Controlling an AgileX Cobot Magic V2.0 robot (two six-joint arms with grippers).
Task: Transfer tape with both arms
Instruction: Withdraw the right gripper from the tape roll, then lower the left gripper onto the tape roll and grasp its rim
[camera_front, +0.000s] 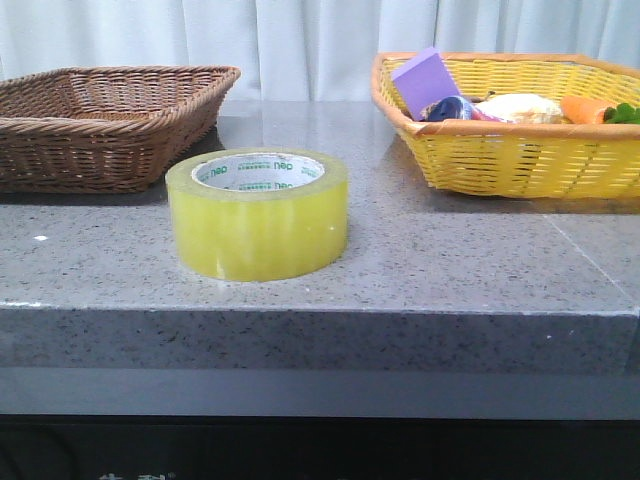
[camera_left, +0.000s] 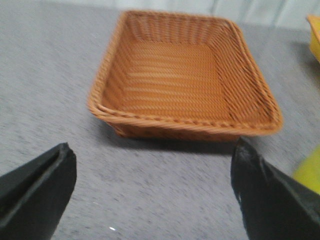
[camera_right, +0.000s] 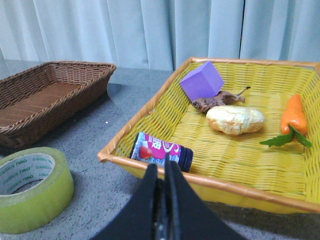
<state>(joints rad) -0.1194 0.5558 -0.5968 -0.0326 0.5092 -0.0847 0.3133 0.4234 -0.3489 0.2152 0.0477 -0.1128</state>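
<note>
We find the grey stone table (camera_front: 450, 270) bearing two baskets and the task's object, with no transfer begun as far as these views show. The yellow basket (camera_front: 500, 160) stands at the far right and holds a purple block (camera_front: 432, 80), a bread roll (camera_right: 235, 120), a carrot (camera_right: 293, 115), a small printed container (camera_right: 162, 151) and a brownish item we cannot identify. The brown wicker basket (camera_front: 100, 130) stands at the far left, and we see nothing inside it in either wrist view.

The tape (camera_front: 257, 213) lies flat on its side on the table, between the two baskets and nearer the front edge, touching neither. Nothing grips it.

The left gripper (camera_left: 150, 200) hovers over bare table in front of the brown basket, its jaws spread wide with nothing between them; a sliver of yellow at the edge of its view suggests the roll lies just off to one side. The right gripper (camera_right: 161, 200) sits in front of the yellow basket with its fingers pressed together and holding nothing; the tape is near it, off to the side.

We judge the task to be at its start: the first grasp, the hand-over between arms and the final placement all remain. The destination is presumably the brown basket, though the pictures do not confirm it.
</note>
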